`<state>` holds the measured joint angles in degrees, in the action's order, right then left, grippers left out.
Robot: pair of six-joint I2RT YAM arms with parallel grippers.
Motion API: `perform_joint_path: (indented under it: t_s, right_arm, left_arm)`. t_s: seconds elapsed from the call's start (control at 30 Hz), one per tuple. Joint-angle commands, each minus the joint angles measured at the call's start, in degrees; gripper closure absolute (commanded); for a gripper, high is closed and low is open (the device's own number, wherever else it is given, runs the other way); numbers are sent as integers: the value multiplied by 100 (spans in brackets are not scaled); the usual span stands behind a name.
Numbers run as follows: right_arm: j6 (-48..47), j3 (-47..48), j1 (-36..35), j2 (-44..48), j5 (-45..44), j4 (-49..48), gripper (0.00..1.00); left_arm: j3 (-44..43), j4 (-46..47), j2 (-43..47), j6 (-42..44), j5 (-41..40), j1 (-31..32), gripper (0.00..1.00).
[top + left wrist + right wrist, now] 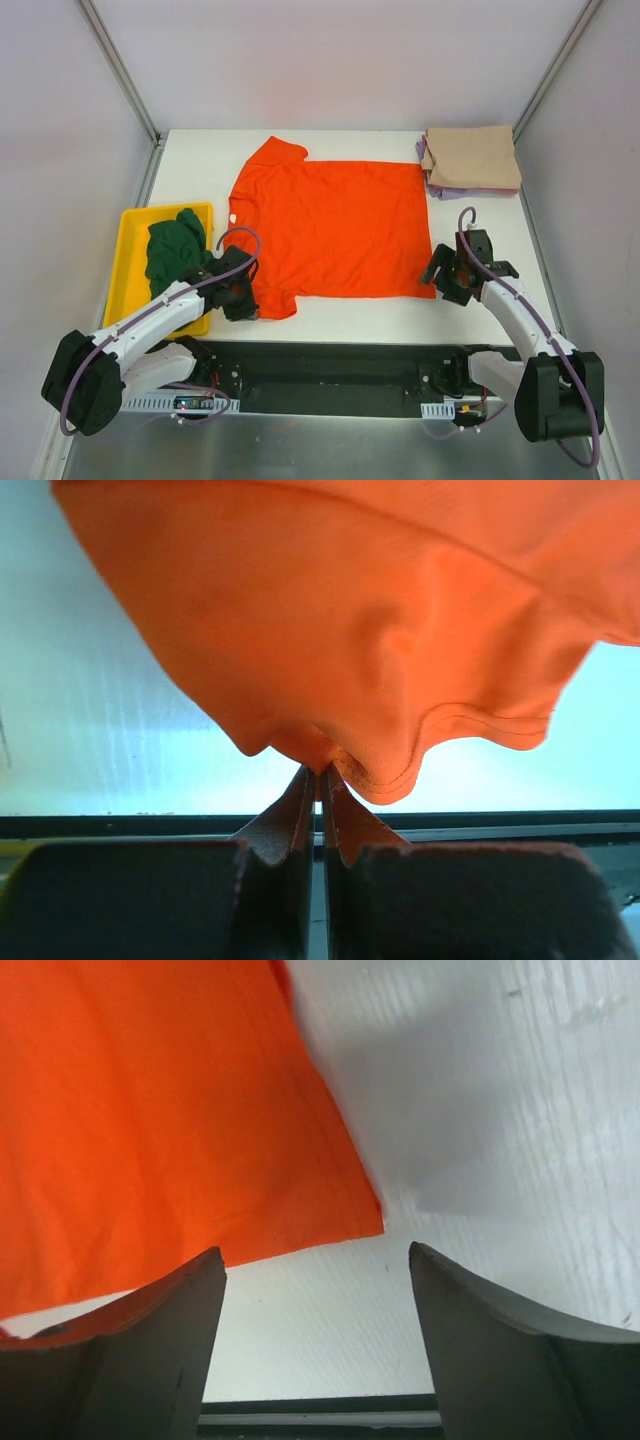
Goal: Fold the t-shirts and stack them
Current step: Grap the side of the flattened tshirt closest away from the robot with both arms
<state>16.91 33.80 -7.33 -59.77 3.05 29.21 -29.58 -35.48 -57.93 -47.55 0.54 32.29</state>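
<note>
On table (350,318), left claw (320,776) pinches orange t-shirt (350,610).

1 yellow tray (128,262) on white table (350,318), left side, near edge.

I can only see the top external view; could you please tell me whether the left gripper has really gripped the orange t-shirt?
Observer: Yes. The left wrist view shows the left gripper shut, with a stitched edge of the orange t-shirt pinched in it.
Operator: Thank you. Is the right gripper holding the hem corner?
Observer: No. Its wrist view shows the jaws apart, with the corner lying flat on the white table just ahead of the gap.
</note>
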Motion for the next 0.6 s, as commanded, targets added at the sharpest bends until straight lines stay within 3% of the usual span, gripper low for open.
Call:
perform_joint_path:
  t_s: [0.0,0.1,0.33,0.57]
  right_arm:
    - [787,-137,13,-166,-270,-65,31]
    - [910,-286,21,-307,-507,-310,46]
    - [1016,-445,13,-869,-533,-662,58]
    - [973,-453,13,-739,-463,-557,94]
  left_arm:
    - [-320,112,98,211,131,49,100]
    - [-338,164,107,150,140,49,100]
    - [-399,244,124,114,70,40,100]
    - [-408,200,422,53,192,40,100]
